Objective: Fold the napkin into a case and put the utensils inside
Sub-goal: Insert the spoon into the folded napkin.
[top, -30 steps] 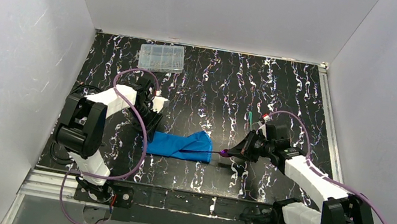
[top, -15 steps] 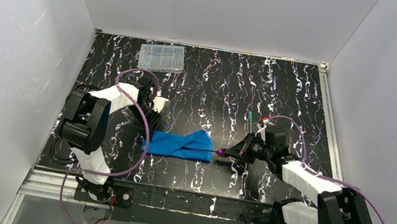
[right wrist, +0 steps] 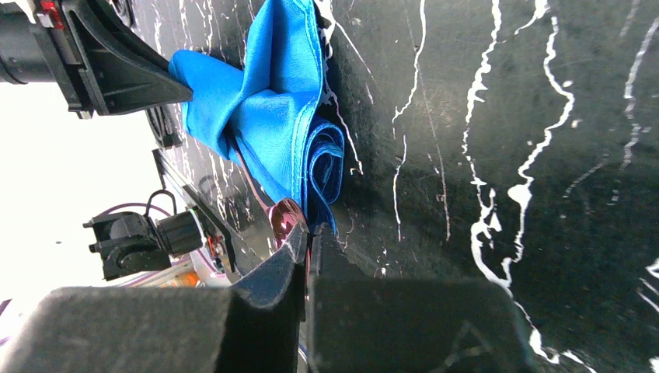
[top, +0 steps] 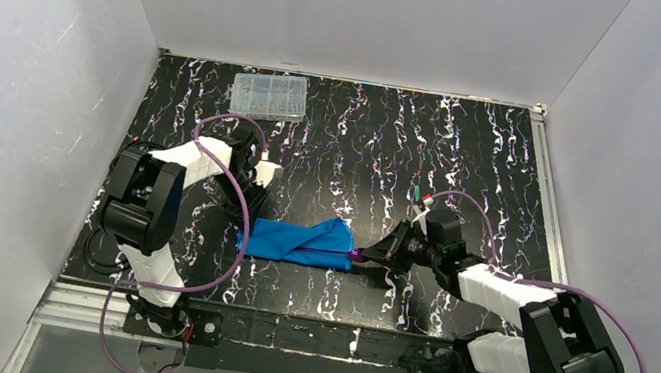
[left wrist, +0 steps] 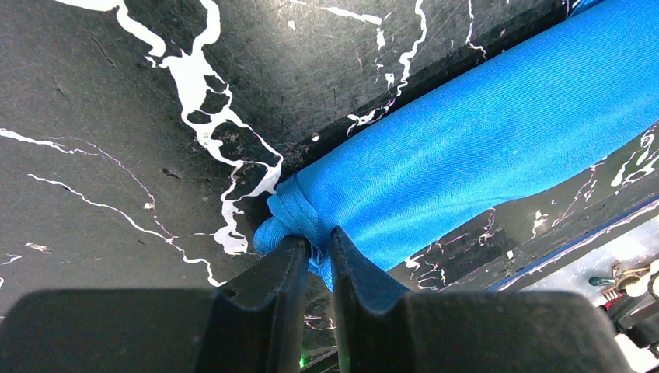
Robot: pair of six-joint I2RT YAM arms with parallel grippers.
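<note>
A: One blue case [top: 302, 243], folded, lying mid-table; left end pinched by the left gripper [left wrist: 314, 247]; open end facing right.
B: And the step?
A: Loading; right gripper [right wrist: 305, 233] pressed shut on a purple-pink utensil [right wrist: 286, 219] at the mouth; next, probably sliding it straight in. Black white-veined table [top: 473, 160]; clear box [top: 269, 95] far back; white walls [top: 366, 10] on three sides.

No lettering, label, brand, number or sign can be read anywhere in these views.
</note>
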